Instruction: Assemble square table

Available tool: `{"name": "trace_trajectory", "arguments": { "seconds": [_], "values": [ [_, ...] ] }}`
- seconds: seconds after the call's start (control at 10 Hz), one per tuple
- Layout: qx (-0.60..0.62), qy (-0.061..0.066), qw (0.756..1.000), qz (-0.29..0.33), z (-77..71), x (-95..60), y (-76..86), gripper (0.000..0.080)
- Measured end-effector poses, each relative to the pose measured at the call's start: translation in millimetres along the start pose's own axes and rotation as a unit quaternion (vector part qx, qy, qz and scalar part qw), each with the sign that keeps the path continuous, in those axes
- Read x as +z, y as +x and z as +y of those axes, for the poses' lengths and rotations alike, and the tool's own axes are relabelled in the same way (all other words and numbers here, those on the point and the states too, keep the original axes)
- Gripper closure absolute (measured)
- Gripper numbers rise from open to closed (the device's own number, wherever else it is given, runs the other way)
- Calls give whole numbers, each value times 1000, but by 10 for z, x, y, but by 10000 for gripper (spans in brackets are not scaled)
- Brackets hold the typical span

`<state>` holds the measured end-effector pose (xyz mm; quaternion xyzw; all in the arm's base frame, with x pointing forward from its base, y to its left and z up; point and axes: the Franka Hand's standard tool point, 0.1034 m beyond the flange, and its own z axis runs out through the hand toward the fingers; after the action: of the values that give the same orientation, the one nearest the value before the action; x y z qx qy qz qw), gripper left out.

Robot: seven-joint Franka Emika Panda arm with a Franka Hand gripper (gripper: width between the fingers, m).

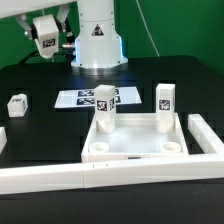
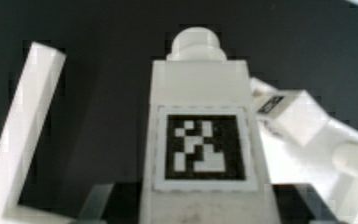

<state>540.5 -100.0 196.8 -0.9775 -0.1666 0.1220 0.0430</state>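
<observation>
Gripper [image 1: 46, 42] raised toward the exterior view's left, jaws closed on held leg [image 2: 202, 130], tag facing the wrist camera. Slab [image 1: 130, 150] lying rim-up on the black table [image 1: 45, 125], just behind the border wall [image 1: 100, 178]. Two upright legs at its far corners: left leg [image 1: 105, 101], right leg [image 1: 165, 98]. Loose leg [image 1: 17, 104] well apart.

Black tabletop [image 1: 45, 130]: slab [image 1: 135, 152], leg [image 1: 17, 104], marker board [image 1: 75, 98].
</observation>
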Motion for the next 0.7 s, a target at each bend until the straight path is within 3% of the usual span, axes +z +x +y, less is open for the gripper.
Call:
{"name": "trace_trajectory", "arguments": {
  "seconds": [0.3,0.4,0.5,0.7],
  "values": [
    [16,-23,993,112,39,-24,81,509],
    [49,-35,987,152,-143,-71,323,509],
    [55,-33,981,185,-372,-145,590,509],
    [98,-33,961,255,-643,-179,1089,509]
  ]
}}
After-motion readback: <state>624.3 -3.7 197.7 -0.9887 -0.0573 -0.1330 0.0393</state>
